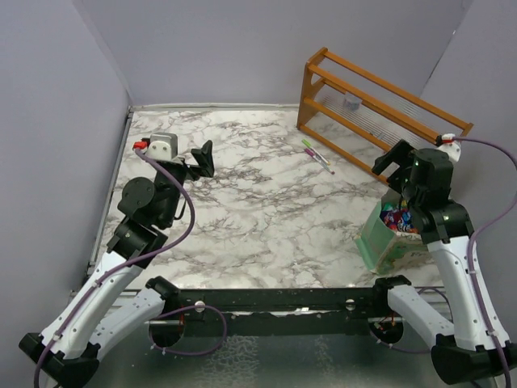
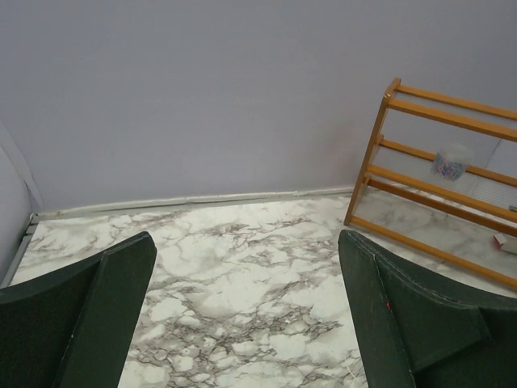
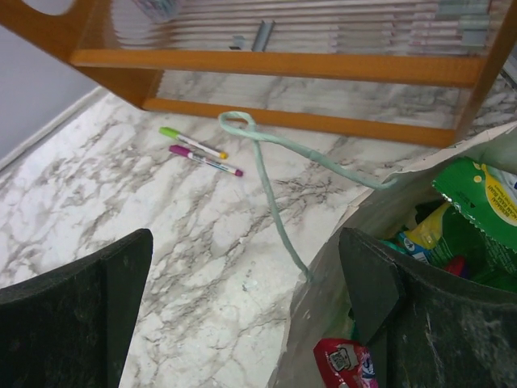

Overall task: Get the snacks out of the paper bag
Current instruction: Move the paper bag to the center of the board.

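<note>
paper bag sits at the right near edge of the table, right by my r arm, snacks inside: green, yellow, red pkts. my right gripper hangs over its rim, tilted fwd, spread wide, nothing btwn; one finger over the bag's mouth, other over marble. cord handle sticking out above the table. left gripper raised far left, also wide, empty. pens & rack beyond.

The left arm rises from its base at the near left with the elbow folded. It holds the left gripper raised and aimed away from the bases, jaws spread wide and holding nothing. The right arm stands steeply at the near right, with the right gripper tipped downward and its jaws also wide apart.
</note>
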Robot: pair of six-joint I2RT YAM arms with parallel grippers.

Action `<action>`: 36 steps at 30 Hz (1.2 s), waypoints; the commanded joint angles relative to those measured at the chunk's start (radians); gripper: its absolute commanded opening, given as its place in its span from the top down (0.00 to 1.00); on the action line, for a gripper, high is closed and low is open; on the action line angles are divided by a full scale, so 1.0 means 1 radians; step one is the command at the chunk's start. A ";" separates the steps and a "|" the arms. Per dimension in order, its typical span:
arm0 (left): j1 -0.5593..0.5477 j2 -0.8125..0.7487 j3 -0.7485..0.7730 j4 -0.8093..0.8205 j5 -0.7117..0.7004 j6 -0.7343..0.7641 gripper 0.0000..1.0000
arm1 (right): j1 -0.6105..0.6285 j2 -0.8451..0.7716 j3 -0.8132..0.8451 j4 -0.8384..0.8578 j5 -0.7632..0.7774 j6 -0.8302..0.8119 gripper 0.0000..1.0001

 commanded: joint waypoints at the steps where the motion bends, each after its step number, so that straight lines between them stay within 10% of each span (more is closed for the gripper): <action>1: -0.012 -0.019 -0.013 0.062 -0.055 -0.018 0.01 | -0.008 0.037 -0.042 0.034 0.094 0.022 0.02; 36: -0.044 -0.026 -0.030 0.092 -0.069 -0.029 0.01 | -0.011 0.079 -0.114 0.276 -0.106 -0.304 0.69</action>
